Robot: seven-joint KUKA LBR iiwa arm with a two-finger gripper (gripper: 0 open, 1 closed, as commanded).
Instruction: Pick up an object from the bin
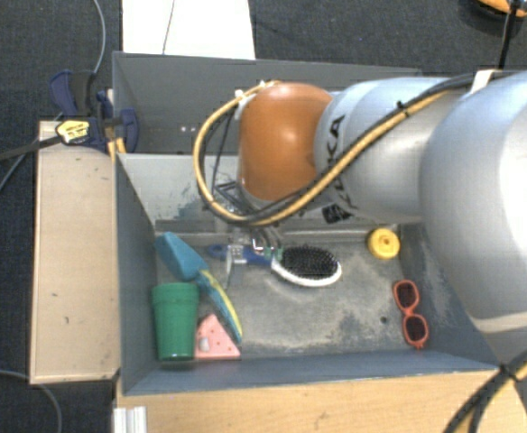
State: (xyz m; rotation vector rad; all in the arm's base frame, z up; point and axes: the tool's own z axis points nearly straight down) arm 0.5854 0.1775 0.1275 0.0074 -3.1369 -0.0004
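My gripper (pixel 248 249) hangs below the orange wrist cover, low over the back middle of the bin floor. Right under it lies the blue handle of a hairbrush (pixel 309 265), whose white oval head with black bristles points right. The gripper's metal tip touches or nearly touches that handle; I cannot tell which. Just left of the gripper lies a blue block (pixel 180 254), tilted against the left wall. A curved yellow and blue strip-like thing (pixel 222 301) runs from the block toward the front.
A green cup (pixel 175 319) stands in the front left corner beside a pink wedge (pixel 216 339). Red sunglasses (pixel 411 312) lie at the right wall, and a small yellow round thing (pixel 384 243) sits at the back right. The big arm covers the bin's right and back.
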